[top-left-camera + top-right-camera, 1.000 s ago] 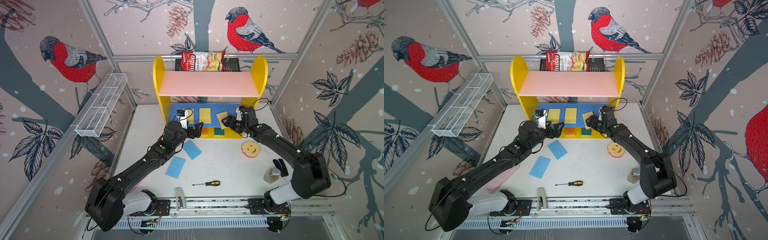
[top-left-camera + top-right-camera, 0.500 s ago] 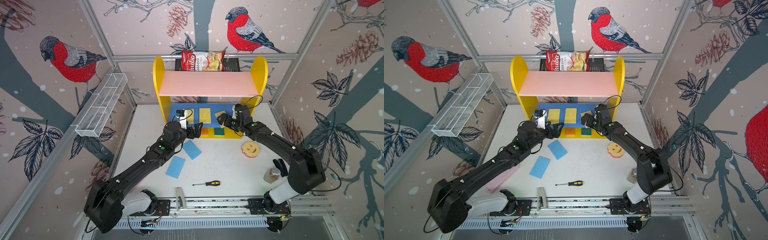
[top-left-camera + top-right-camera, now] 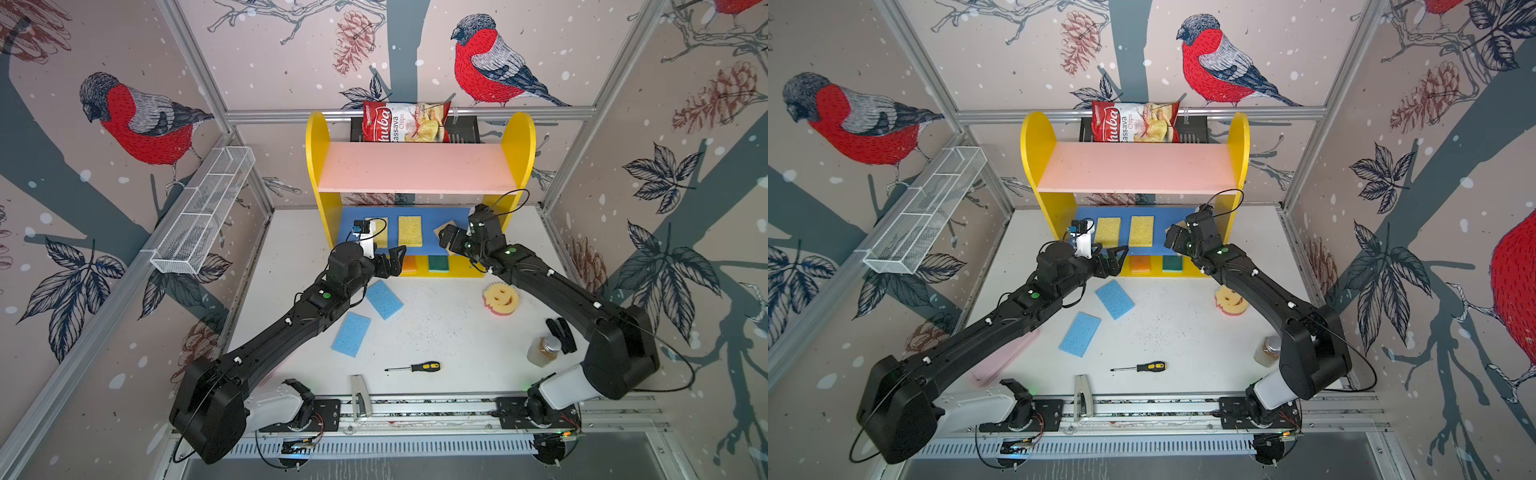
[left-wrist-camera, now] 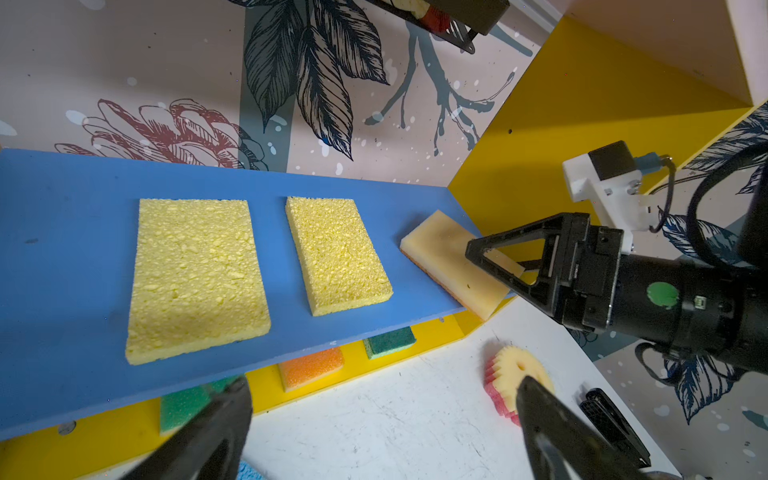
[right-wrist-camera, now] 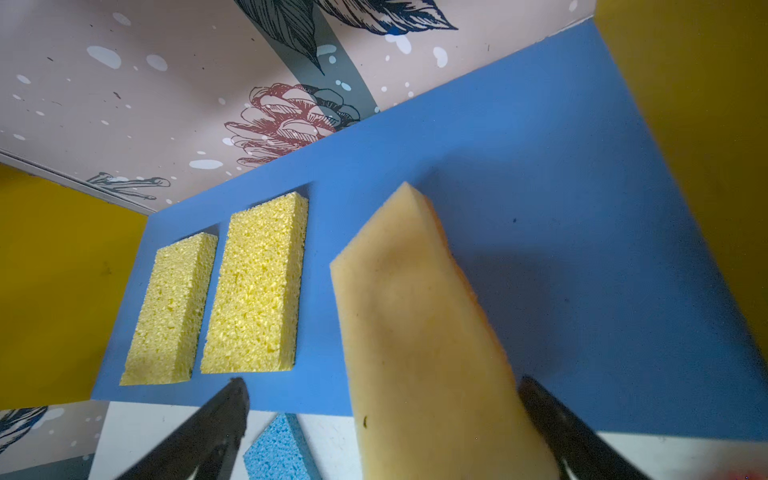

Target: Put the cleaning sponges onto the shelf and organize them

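Fingers of your right gripper [image 5: 382,381] stand wide apart either side of the pale sponge [image 5: 415,311] (it overhangs the blue board [image 5: 540,187]); your left gripper [image 4: 382,382] gapes, empty.

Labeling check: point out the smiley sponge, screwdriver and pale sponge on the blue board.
smiley sponge [image 3: 500,296], in a top view, face centre.
screwdriver [image 3: 426,367], in a top view, handle.
pale sponge [image 4: 442,247], left wrist view, top face.

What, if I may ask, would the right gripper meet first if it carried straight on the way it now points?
Probably the pale sponge, lying between the open jaws of the right gripper and overhanging the blue board; depth is unclear.
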Motion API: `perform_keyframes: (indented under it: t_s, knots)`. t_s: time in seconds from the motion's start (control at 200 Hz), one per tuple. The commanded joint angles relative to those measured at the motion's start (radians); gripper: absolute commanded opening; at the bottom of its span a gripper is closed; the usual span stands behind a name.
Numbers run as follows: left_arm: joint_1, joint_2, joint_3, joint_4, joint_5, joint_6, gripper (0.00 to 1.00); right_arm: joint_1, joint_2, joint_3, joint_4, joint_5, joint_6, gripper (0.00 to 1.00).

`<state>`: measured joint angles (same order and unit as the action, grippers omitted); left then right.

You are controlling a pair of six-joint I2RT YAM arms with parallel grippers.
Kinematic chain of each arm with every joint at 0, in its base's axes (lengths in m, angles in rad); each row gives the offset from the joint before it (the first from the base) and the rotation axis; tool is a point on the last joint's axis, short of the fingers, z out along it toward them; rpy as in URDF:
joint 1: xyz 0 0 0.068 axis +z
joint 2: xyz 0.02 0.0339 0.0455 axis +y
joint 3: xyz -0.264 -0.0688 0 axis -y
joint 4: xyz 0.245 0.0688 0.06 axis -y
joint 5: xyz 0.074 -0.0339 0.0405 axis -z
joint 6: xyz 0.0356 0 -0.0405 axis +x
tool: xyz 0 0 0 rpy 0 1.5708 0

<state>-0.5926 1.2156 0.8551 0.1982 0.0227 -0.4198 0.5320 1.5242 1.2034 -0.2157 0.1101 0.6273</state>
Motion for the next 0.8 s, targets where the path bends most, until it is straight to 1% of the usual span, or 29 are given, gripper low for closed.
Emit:
perform_keyframes:
  t_s: [0.0, 0.255, 0.44, 0.565, 0.795]
  knots:
    - [0.001, 0.005, 0.006, 0.021, 0.0, 0.005, 0.98, 0.016, 0.02, 0.017, -0.034, 0.069, -0.04, 0.99]
    - [0.001, 0.018, 0.009, 0.023, 0.0, 0.003, 0.98, 0.055, 0.052, 0.049, -0.073, 0.208, -0.086, 0.99]
    - [0.002, 0.037, 0.021, 0.025, 0.009, 0.002, 0.98, 0.077, 0.092, 0.09, -0.135, 0.329, -0.123, 0.99]
    - [0.001, 0.046, 0.024, 0.03, 0.01, 0.001, 0.98, 0.089, 0.114, 0.095, -0.151, 0.377, -0.136, 0.99]
    - [0.001, 0.051, 0.025, 0.03, 0.008, 0.004, 0.98, 0.132, 0.158, 0.125, -0.191, 0.507, -0.174, 0.99]
